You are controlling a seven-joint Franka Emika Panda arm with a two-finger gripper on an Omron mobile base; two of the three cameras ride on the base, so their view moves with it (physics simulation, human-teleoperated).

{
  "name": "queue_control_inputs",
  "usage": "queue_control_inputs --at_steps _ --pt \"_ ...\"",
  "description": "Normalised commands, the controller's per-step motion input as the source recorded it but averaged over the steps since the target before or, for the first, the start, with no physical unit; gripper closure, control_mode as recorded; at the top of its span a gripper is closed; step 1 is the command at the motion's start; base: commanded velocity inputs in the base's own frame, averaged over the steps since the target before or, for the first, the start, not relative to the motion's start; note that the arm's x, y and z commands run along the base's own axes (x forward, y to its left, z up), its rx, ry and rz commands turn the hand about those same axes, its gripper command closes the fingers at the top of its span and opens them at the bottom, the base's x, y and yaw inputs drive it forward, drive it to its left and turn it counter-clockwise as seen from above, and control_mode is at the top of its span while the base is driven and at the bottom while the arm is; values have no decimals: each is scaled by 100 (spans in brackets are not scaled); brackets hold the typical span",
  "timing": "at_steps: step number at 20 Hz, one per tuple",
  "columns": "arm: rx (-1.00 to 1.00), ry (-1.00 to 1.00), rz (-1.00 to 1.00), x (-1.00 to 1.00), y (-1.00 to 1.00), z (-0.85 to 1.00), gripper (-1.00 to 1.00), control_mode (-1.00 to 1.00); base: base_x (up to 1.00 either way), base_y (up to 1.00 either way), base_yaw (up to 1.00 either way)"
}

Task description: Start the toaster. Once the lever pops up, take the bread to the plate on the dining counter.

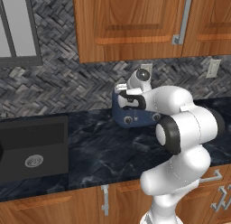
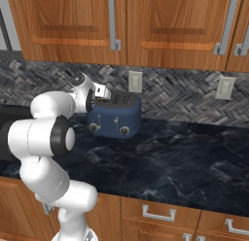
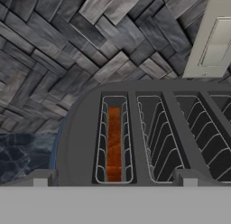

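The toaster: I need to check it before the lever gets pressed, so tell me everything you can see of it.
The toaster is a dark blue, rounded box with two small silver knobs on its front. It stands upright on the black marble counter against the herringbone backsplash, below a wall outlet. Its grey top has wire-lined slots; the hand view shows the bread sunk in the leftmost one. The open gripper hovers just above, touching nothing.

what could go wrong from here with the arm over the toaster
1. The open tool hangs right over the toaster top, with its fingertips on either side of the slot holding the bread. It may descend into the wire guides rather than onto the lever.
2. The bread sits deep and narrow in its slot, so a later grasp could slip or catch the wires.
3. The toaster stands close to the tiled wall and wall outlet, leaving the hand little room.
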Motion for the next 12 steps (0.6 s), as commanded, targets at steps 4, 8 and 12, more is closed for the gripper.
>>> queue_control_inputs --at_steps 4,8,12 --pt "0 0 0 0 0 0 -100 -100 0 0 0" --pt "0 0 0 0 0 0 -100 -100 0 0 0" --pt "0 0 0 0 0 0 -100 -100 0 0 0"
